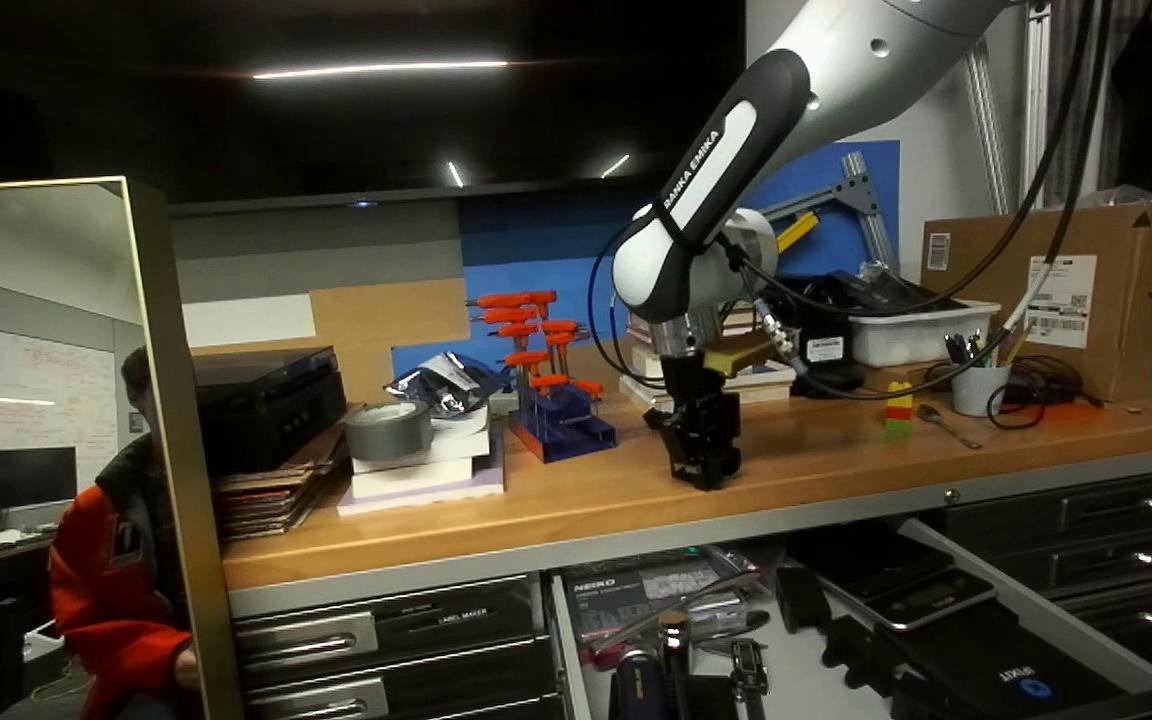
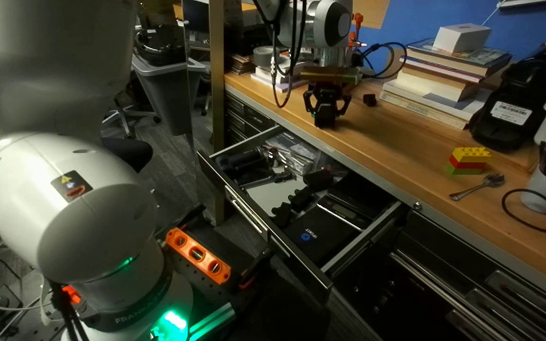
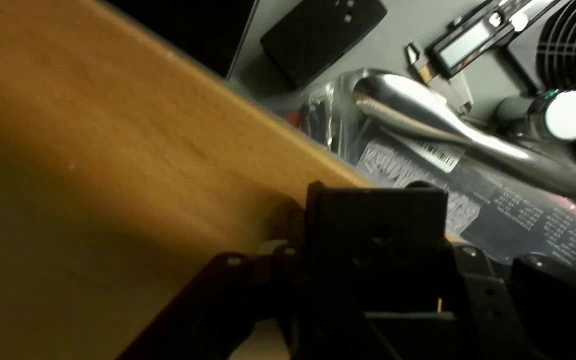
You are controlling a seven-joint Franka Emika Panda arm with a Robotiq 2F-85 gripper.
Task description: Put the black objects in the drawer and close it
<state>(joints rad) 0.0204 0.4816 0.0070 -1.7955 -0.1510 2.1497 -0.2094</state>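
My gripper is partly closed, and between its fingers I have hold of a black block. I am over the bench, above and behind the pulled-out drawer and within its width; whether the block's underside touches the wood I cannot tell. A second black block sits on the bench farther back from the drawer than my gripper, near it but apart.

I can make out that second block only in an exterior view, where the stack of books stands just beside it, also back from the drawer. The wrist view instead gives me the flat face of the block I hold and a close look at the caliper inside the drawer. The rack of red-handled tools stands whole in an exterior view, farther back from the drawer than I am.

The bench's front edge passes close by the held block and separates it from the drawer's opening. Inside the drawer, pale floor shows between the caliper and some notched black pieces. On the bench behind the drawer, open wood runs from my gripper to the toy bricks.
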